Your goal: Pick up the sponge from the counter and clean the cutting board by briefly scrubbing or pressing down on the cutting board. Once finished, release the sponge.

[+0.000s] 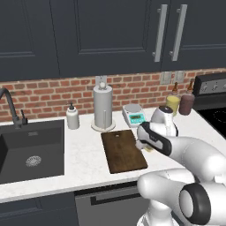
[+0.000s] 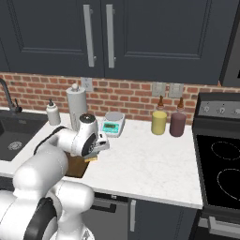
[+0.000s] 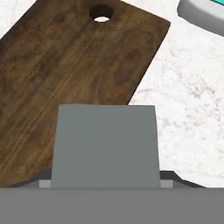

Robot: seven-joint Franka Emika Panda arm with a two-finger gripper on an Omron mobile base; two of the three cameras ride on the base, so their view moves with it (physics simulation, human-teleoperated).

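Dark cabinets, red brick wall, white speckled bench.
Board (image 3: 74, 74) dark brown, wood grain, pale hole showing bench white. Bench (image 1: 88, 152) white, faint grey-pink speckle. Sponge (image 3: 105, 146) top flat grey-green; yellow edge (image 2: 91, 160) peeks under arm. Scale (image 1: 133, 115) white with teal panel. Cabinets (image 1: 88, 31) near-black navy, silver handles. Sink (image 1: 31, 150) dark grey, silver drain. Towel roll (image 1: 103, 108) light grey-white. Bottles: one yellow (image 2: 159, 122), one maroon (image 2: 177, 123). Stove (image 2: 220, 164) black, white ring marks.

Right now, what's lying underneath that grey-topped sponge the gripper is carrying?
Under the sponge lie the cutting board's right edge and white counter. The spot directly beneath is covered by the sponge.
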